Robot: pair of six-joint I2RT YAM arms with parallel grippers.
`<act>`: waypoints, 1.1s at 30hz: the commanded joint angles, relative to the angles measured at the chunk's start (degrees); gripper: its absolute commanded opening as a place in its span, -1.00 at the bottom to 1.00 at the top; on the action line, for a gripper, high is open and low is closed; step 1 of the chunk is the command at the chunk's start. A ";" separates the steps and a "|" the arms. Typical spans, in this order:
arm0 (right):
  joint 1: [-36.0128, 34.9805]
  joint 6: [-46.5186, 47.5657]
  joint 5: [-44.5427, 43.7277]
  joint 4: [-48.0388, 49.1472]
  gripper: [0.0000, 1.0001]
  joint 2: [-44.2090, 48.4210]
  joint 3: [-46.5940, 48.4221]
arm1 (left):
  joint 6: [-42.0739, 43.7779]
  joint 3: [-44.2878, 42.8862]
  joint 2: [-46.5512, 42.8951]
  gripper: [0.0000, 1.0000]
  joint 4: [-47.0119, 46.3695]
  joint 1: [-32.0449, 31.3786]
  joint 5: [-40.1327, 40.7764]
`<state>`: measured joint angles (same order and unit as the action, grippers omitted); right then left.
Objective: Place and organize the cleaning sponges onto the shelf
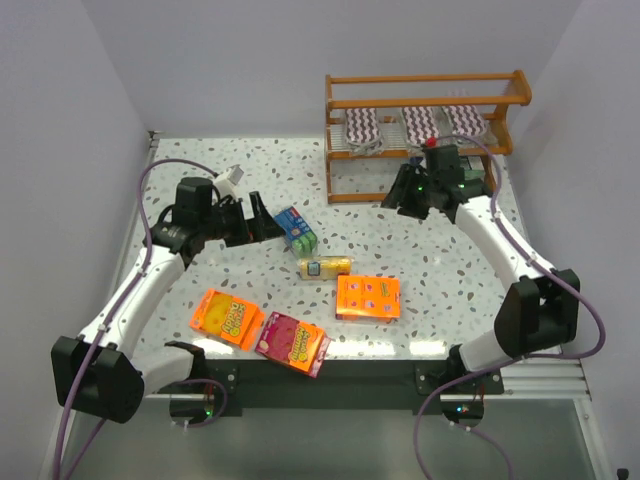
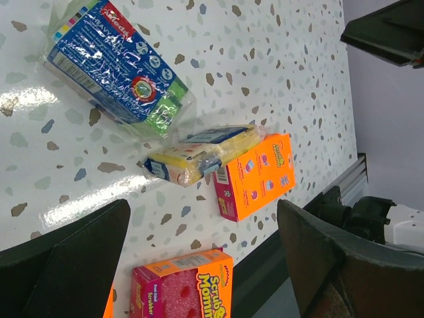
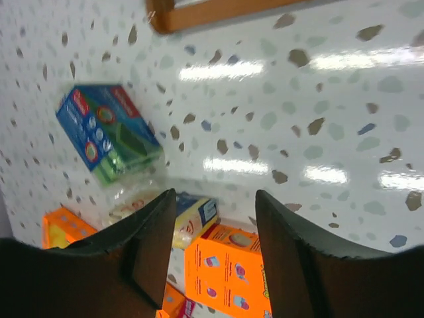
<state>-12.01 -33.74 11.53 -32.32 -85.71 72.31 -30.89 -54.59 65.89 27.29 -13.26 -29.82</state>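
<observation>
The shelf (image 1: 425, 130) stands at the far right of the table, with three zigzag oval pads (image 1: 420, 122) lying side by side on its middle tier. Just in front of the shelf hovers my right gripper (image 1: 398, 198) (image 3: 215, 205), open and empty. A blue-and-green pack (image 1: 296, 229) (image 2: 116, 63) (image 3: 106, 132) lies mid-table. My left gripper (image 1: 262, 215) (image 2: 202, 218) is right beside it, jaws wide apart with nothing between them. A yellow block with a blue label (image 1: 324, 267) (image 2: 202, 154) (image 3: 195, 218) lies a little nearer.
An orange box (image 1: 368, 297) (image 2: 258, 175) (image 3: 232, 271), an orange pack (image 1: 227, 317) and a pink scrubber box (image 1: 293, 343) (image 2: 182, 288) lie along the near edge. The shelf's wooden foot (image 3: 199, 13) shows at the top of the right wrist view. Walls enclose the table.
</observation>
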 commanded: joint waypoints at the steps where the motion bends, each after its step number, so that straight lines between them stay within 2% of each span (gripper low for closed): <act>1: -10.99 12.28 -4.81 -4.94 0.12 -1.38 4.22 | -0.31 -0.60 0.64 0.96 -3.82 0.25 -0.94; 3: -16.26 14.57 -8.00 -3.99 0.24 -2.61 5.03 | 0.04 -1.13 0.56 0.97 -3.21 0.25 -0.76; 5: -18.22 15.80 -9.24 -1.45 0.33 -3.58 5.99 | 0.22 -1.57 -0.14 0.97 -2.42 0.25 0.11; 12: -25.24 21.08 -11.35 -4.68 0.38 -10.97 12.85 | 0.66 -0.96 -3.04 0.97 -0.22 0.34 2.14; 23: -33.52 33.46 -17.33 -6.97 0.38 -4.21 2.58 | 0.66 1.50 -2.78 0.98 -1.36 0.34 1.70; 29: -33.60 32.69 -18.91 -8.64 0.37 -0.17 -3.48 | 0.66 1.15 -2.78 0.98 -1.71 0.42 1.87; 33: -33.87 33.47 -20.05 -5.92 0.37 5.19 -8.76 | 0.40 2.38 -2.70 0.98 -2.41 0.42 1.44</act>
<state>-45.80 -2.11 -6.55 -39.90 -85.38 65.36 -30.87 -53.36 63.37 27.53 -13.15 -28.01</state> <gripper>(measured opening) 0.688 0.988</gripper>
